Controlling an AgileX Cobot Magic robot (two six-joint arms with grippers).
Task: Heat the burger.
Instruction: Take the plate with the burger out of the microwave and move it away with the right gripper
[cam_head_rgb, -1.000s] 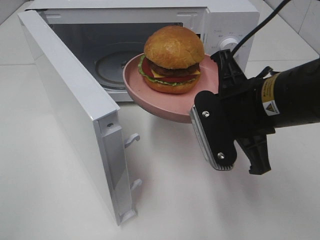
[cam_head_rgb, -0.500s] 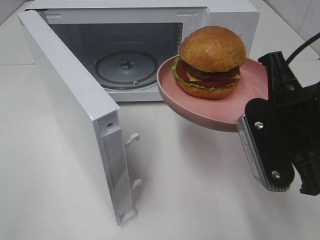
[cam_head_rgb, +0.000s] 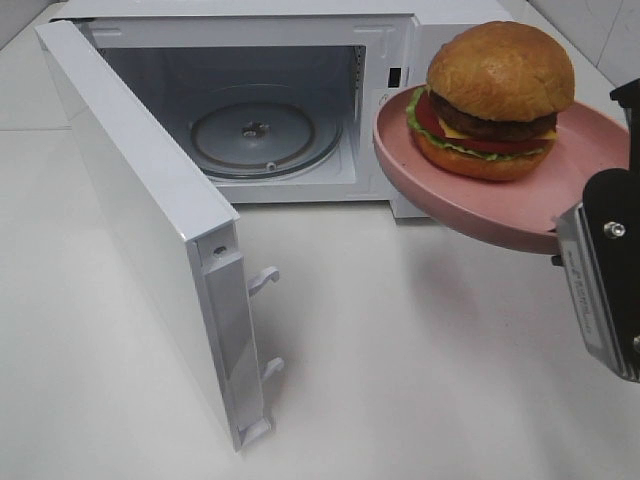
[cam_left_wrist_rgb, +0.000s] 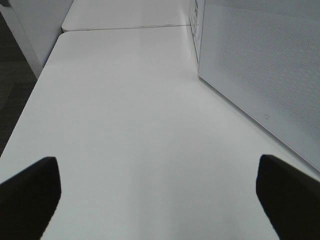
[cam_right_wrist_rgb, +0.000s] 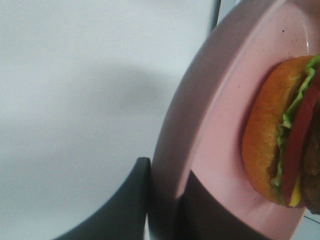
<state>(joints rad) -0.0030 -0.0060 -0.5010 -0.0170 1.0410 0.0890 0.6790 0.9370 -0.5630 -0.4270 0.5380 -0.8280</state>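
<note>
My right fingers (cam_right_wrist_rgb: 165, 200) are clamped on the rim of the plate (cam_head_rgb: 470, 215), one finger under the rim and one over it — I grip the edge so the plate hangs level in the air and nothing slides. The burger (cam_head_rgb: 492, 98) sits upright near the middle of the plate, golden bun on top, with dark patty, cheese, tomato and green lettuce showing at the side. Plate and burger hang above the bench (cam_head_rgb: 400, 350), just in front of the oven's right-hand panel, to the right of the open cavity.

The microwave (cam_head_rgb: 250, 25) stands at the back of the bench with its door (cam_head_rgb: 150, 220) swung wide toward the camera, so the way in is clear. The glass turntable (cam_head_rgb: 265, 135) inside is bare; I judge it the place the plate came from, as the plate is moving away from the oven.

My left fingers (cam_left_wrist_rgb: 160, 200) are spread wide and hold nothing — they hang well above the bench beside the outer face of the door, out of the way of the plate.
</note>
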